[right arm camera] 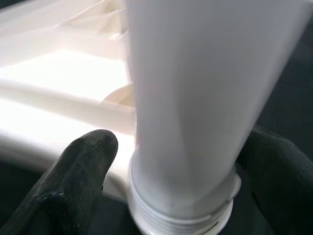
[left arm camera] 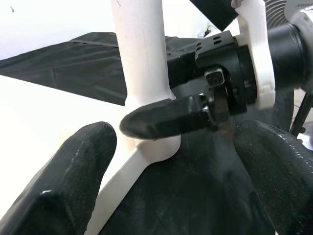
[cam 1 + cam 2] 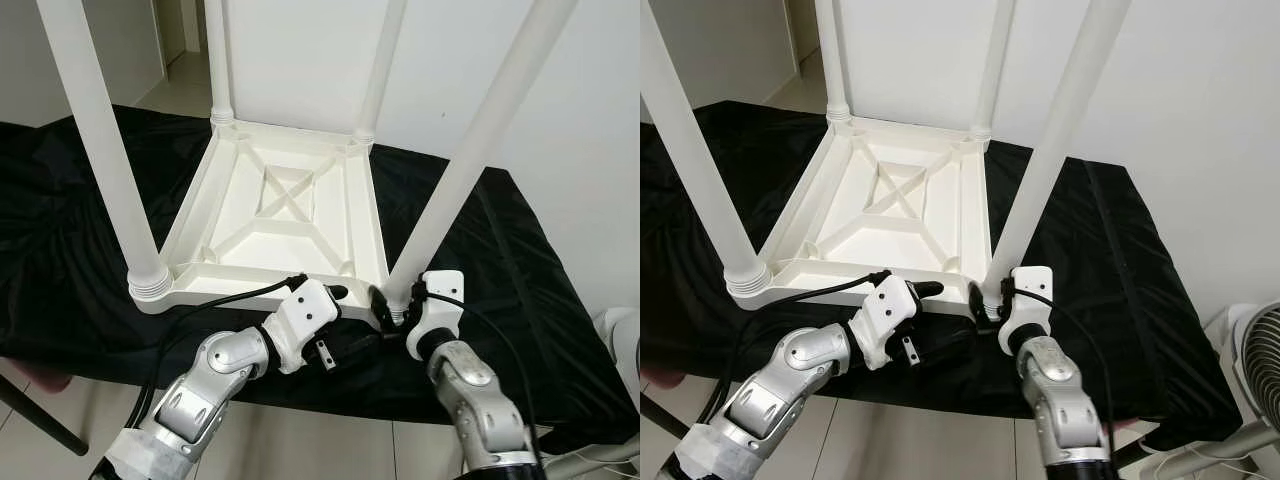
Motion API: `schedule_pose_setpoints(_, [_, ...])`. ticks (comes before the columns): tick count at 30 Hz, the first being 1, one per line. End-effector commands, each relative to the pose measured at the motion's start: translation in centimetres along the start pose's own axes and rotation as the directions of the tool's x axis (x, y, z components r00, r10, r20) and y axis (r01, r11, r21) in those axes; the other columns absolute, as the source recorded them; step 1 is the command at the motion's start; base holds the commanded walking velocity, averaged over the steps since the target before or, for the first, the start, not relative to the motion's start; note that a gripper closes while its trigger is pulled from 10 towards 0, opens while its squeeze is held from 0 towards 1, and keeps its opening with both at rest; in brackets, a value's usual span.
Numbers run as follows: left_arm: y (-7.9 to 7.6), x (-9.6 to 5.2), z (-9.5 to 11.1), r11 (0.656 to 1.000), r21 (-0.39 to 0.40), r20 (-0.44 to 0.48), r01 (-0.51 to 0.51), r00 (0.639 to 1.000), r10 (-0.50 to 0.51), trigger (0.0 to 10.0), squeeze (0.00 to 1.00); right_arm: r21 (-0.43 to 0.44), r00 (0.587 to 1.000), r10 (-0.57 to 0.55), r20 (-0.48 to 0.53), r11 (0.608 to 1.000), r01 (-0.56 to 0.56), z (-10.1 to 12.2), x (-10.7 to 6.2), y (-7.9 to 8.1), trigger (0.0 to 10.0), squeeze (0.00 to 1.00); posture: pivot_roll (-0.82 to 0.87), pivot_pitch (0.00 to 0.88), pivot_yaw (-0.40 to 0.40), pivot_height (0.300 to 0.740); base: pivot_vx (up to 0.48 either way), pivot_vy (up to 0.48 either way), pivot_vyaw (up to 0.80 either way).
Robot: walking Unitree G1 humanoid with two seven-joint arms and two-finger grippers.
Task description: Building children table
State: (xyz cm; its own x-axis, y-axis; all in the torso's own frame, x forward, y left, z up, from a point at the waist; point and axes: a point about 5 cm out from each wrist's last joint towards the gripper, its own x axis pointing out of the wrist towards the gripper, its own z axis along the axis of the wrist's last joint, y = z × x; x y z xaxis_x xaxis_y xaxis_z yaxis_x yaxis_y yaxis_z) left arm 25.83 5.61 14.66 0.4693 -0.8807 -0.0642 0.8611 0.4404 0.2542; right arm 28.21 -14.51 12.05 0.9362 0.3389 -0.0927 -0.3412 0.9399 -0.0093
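1. Black cloth (image 3: 520,290) covers the low surface in front of me, with a white wall behind it and pale floor tiles below its near edge.
2. On the cloth lies the white children's table (image 3: 285,215), turned upside down so its ribbed underside faces up, and all four legs stand upward from the corners.
3. At my far left, the near-left leg (image 3: 105,160) sits in its ribbed corner socket.
4. My left gripper (image 3: 335,295) hovers at the table's near edge, just beside the near-right corner. Its fingers (image 2: 63,181) are spread apart with nothing between them.
5. The near-right leg (image 3: 455,170) rises tilted from its corner, its threaded base (image 1: 181,210) at the socket.
6. My right gripper (image 3: 392,303) is at the foot of that leg. One finger (image 1: 73,176) sits on each side of the base, bracketing it, though I cannot tell whether they actually press against it.
7. At the far right, part of a fan (image 3: 1255,370) stands on the floor beyond the cloth.
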Motion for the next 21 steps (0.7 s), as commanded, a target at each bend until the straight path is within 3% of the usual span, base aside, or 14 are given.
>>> schedule_pose_setpoints(1, [-0.3, 0.0, -0.2, 0.999, -0.003, -0.010, 0.045, 0.999, -0.045, 10.0, 0.00, -0.016, 0.999, 0.037, -0.001, 0.999, -0.037, 0.0, 0.1, -0.3, 10.0, 0.00, -0.07, 0.000, -0.093, 0.740, 0.000, 0.000, 0.00])
schedule_pose_setpoints(6, [-0.3, 0.1, -0.2, 0.998, 0.004, -0.011, 0.057, 0.998, -0.057, 10.0, 0.00, -0.156, 0.984, 0.179, -0.010, 0.972, -0.178, 0.6, 1.2, -1.5, 10.0, 0.00, -0.06, 0.000, -0.083, 0.740, 0.000, 0.000, 0.00])
schedule_pose_setpoints(12, [-0.2, 0.3, 0.0, 0.998, 0.009, -0.009, 0.058, 0.998, -0.058, 10.0, 0.00, -0.185, 0.971, 0.237, -0.038, 0.953, -0.240, 0.7, 1.9, -1.7, 10.0, 0.00, -0.06, 0.000, -0.086, 0.740, 0.000, 0.000, 0.00])
schedule_pose_setpoints(13, [-0.2, 0.3, 0.0, 0.998, 0.009, -0.006, 0.057, 0.998, -0.057, 10.0, 0.00, -0.194, 0.966, 0.253, -0.048, 0.946, -0.258, 0.7, 2.1, -1.7, 8.4, 0.00, -0.06, 0.000, -0.089, 0.740, 0.000, 0.000, 0.00])
schedule_pose_setpoints(14, [-0.2, 0.4, 0.1, 0.998, 0.010, -0.004, 0.056, 0.998, -0.056, 10.0, 0.00, -0.203, 0.962, 0.267, -0.055, 0.941, -0.272, 0.6, 2.2, -1.8, 2.0, 0.00, -0.06, 0.000, -0.089, 0.740, 0.000, 0.000, 0.00])
schedule_pose_setpoints(15, [-0.2, 0.4, 0.1, 0.998, 0.010, -0.004, 0.056, 0.998, -0.056, 10.0, 0.00, -0.203, 0.962, 0.267, -0.055, 0.941, -0.272, 0.6, 2.2, -1.8, 2.0, 0.00, -0.06, 0.000, -0.089, 0.740, 0.000, 0.000, 0.00])
schedule_pose_setpoints(16, [-0.3, 0.4, 0.1, 0.998, 0.010, -0.003, 0.055, 0.998, -0.055, 10.0, 0.00, -0.200, 0.959, 0.275, -0.063, 0.938, -0.282, 0.5, 2.2, -1.8, 0.0, 0.00, -0.06, 0.000, -0.089, 0.740, 0.000, 0.000, 0.00])
schedule_pose_setpoints(21, [-0.4, 0.4, 0.2, 0.998, 0.008, 0.002, 0.055, 0.998, -0.055, 10.0, 0.00, -0.185, 0.950, 0.302, -0.077, 0.932, -0.311, 0.0, 2.0, -2.0, 0.0, 0.00, -0.05, 0.000, -0.090, 0.740, 0.000, 0.000, 0.00])
